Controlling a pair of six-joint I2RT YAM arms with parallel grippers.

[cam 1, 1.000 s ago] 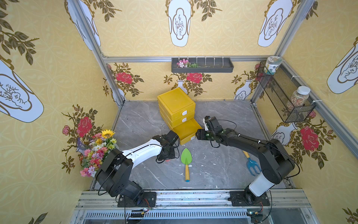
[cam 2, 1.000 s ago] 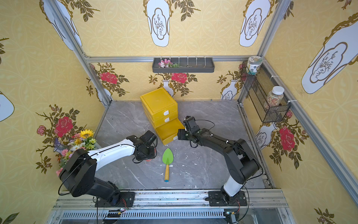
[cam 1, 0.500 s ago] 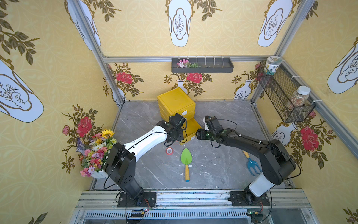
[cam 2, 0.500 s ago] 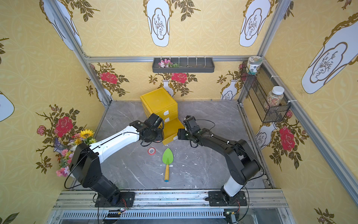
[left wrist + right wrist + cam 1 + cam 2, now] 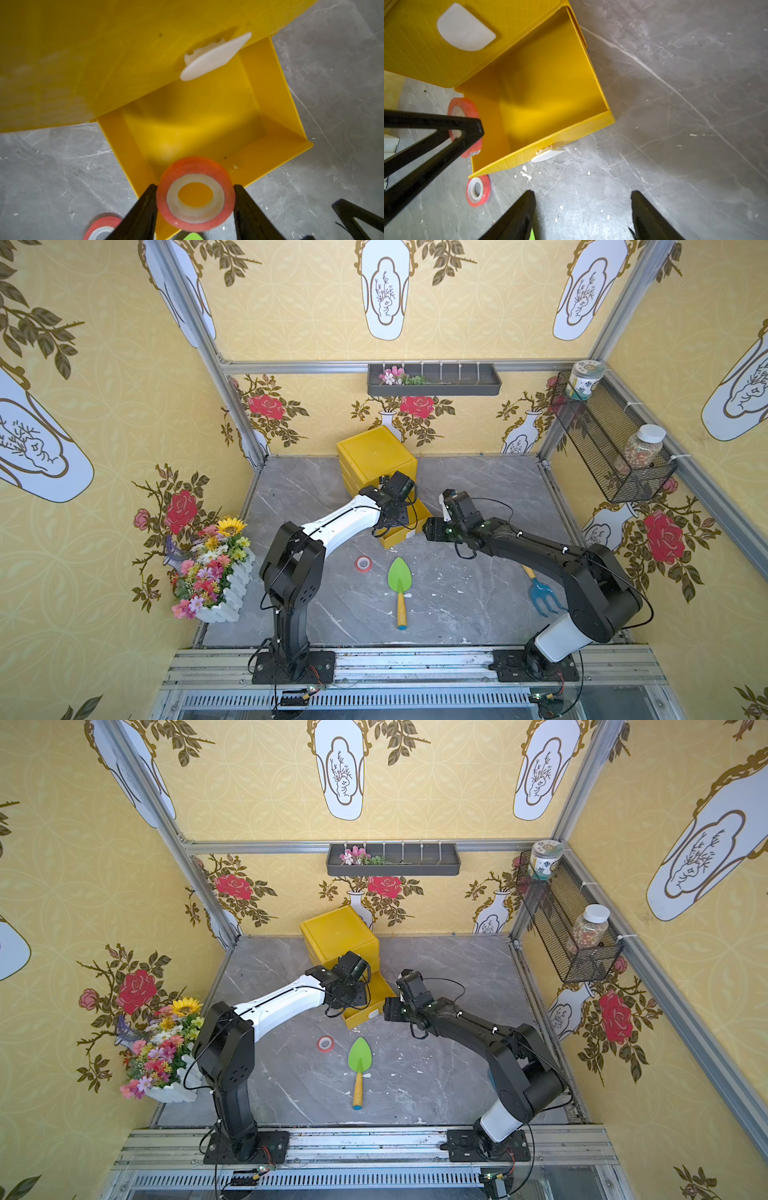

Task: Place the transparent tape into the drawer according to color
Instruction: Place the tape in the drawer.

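- Grey marble-look tabletop (image 5: 478, 614) inside yellow floral walls; a yellow three-drawer cabinet (image 5: 376, 452) stands at the back, with its bottom drawer (image 5: 278, 93) pulled out.
- Left gripper (image 5: 195, 187) is clamped on a red tape roll (image 5: 195, 166), one finger on each side of the rim. The roll hangs over the bottom drawer's side wall, near its front corner.
- Gripping across the rim leaves the roll's flat face downward, so I judge it would land flat once it is released over the bottom drawer.
- Right gripper (image 5: 582, 193) has its jaws wide apart and holds nothing. It hovers just off the bottom drawer's front and its white handle (image 5: 548, 153), probably on standby to steady or shut it.
- Second red tape roll (image 5: 363, 563) lies flat on the tabletop just off the bottom drawer's front corner, and looks like the next one to fetch.
- Bottom drawer shows only a bare yellow floor. The part under the yellow three-drawer cabinet is hidden.
- Green trowel (image 5: 400, 576) lies in front of the bottom drawer, beside the second red tape roll.
- No yellowish or colourless rolls are visible.
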